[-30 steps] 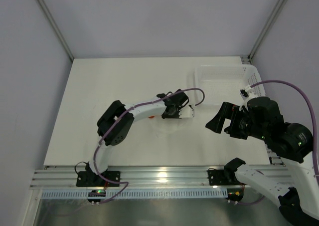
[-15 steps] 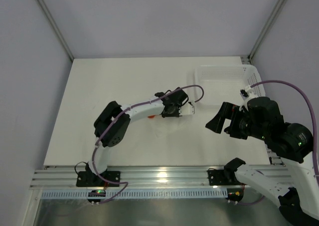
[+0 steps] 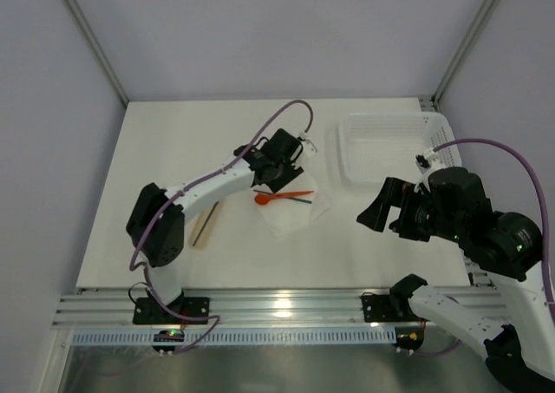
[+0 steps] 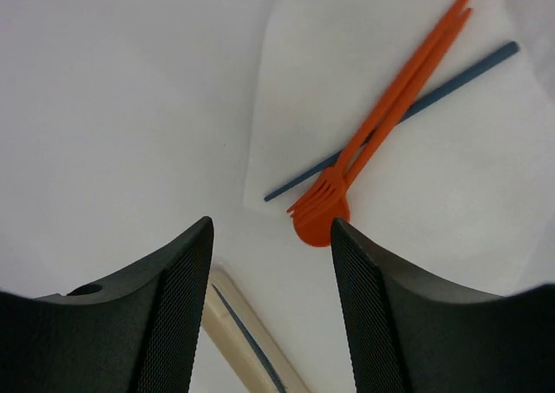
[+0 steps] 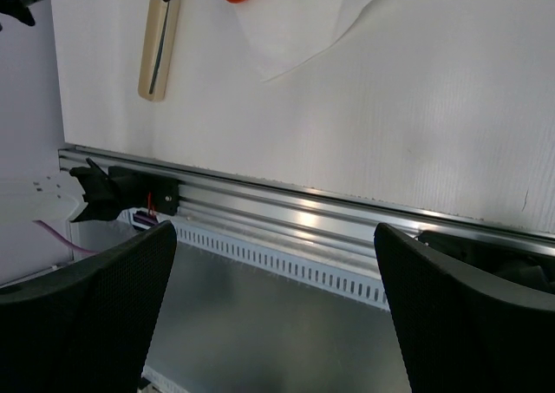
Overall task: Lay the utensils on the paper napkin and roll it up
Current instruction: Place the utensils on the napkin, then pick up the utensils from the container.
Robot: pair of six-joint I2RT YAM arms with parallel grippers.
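Orange and dark utensils (image 4: pixel 381 124) lie crossed on the paper napkin (image 4: pixel 451 176), mid-table (image 3: pixel 173 150). The left gripper (image 4: pixel 270 228) gapes above them, holding nothing. The right gripper (image 5: pixel 273 237) is spread wide. A white basket (image 3: pixel 341 154) occupies the far right corner.

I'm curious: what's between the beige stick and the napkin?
Only bare table lies between the beige stick and the napkin, as the top view shows.

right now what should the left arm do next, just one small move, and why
Probably move the open, empty left jaws over to the beige stick to pick it up, as it still lies off the paper napkin. The orange spoon, orange fork and blue stick already lie on it.
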